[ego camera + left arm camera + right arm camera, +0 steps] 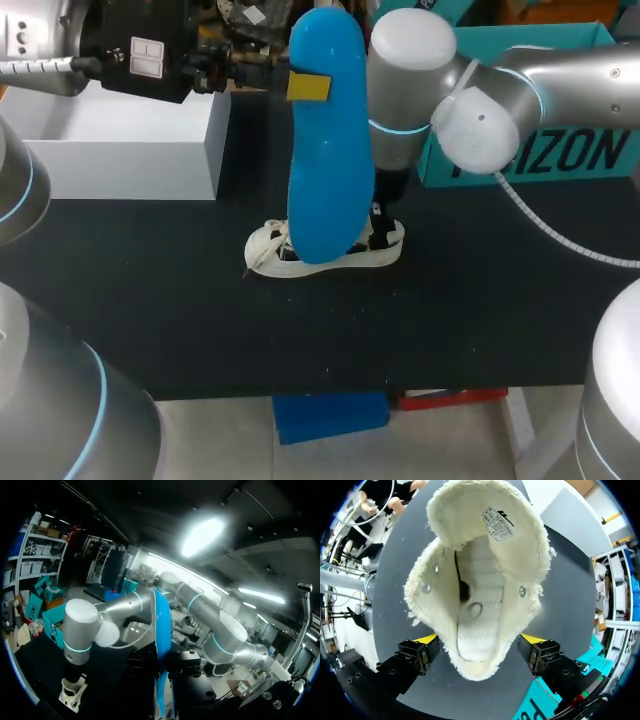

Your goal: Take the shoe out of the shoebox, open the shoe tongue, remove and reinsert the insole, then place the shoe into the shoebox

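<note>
Shoe (268, 250) of cream canvas lies on its sole at the middle of the head view, on the black table (420, 330), toe toward the left of the frame. In the right wrist view the shoe (480, 605) shows from above: its tongue (485, 525) is folded forward and open, and the bare stitched footbed shows inside. The right gripper (480, 642) straddles the heel end. Its yellow fingertips (426, 639) press against the frayed collar from both sides, so it is clamped on the shoe. In the head view the right gripper (383, 232) stands upright over the heel, and its arm enters from the right edge.

The blue insole (328, 170) is out of the shoe and hangs above it, upright, covering the shoe's middle. The left gripper (305, 86) reaches in from the upper left and is clamped on the insole near its upper end, one yellow tip lying flat on the near face. In the left wrist view the insole (161, 630) rises edge-on from between that gripper's fingers, with the shoe (72, 695) on the table at the lower left.

The white shoebox (130, 150) sits open at the upper left of the head view, well apart from the shoe. A teal box (560, 150) stands at the upper right, behind the right arm.
</note>
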Controlling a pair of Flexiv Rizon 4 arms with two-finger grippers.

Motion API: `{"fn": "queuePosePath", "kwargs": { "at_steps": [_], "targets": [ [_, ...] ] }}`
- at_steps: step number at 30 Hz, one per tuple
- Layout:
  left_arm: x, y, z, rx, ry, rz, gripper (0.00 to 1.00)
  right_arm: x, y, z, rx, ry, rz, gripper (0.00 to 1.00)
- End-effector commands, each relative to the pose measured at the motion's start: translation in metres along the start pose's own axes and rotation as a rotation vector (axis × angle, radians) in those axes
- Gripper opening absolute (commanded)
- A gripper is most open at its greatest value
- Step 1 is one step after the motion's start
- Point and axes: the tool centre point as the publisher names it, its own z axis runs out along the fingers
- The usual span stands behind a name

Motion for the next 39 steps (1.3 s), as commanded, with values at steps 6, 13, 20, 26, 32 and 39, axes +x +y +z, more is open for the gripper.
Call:
{"fn": "queuePosePath", "kwargs": {
  "at_steps": [6, 13, 20, 26, 32, 39],
  "targets": [
    [0.000, -0.001, 0.001, -0.004, -0.002, -0.002, 0.00, 0.000, 0.004, 0.005, 0.058, 0.014, 0.002, 1.00],
    [0.000, -0.001, 0.001, -0.004, -0.002, -0.002, 0.00, 0.001, 0.004, 0.006, 0.052, 0.021, 0.004, 1.00],
    [0.000, -0.001, 0.001, -0.004, -0.002, -0.002, 0.00, 0.003, 0.000, 0.004, 0.019, 0.023, -0.002, 1.00],
    [0.000, -0.001, 0.001, -0.004, -0.002, -0.002, 0.00, 0.001, -0.003, 0.003, -0.143, 0.069, -0.027, 1.00],
    [0.000, -0.001, 0.001, -0.004, -0.002, -0.002, 0.00, 0.000, -0.005, 0.002, -0.334, 0.103, -0.034, 1.00],
    [0.000, -0.001, 0.001, -0.004, -0.002, -0.002, 0.00, 0.000, -0.008, 0.003, -0.493, 0.085, -0.014, 1.00]
  ]
}}
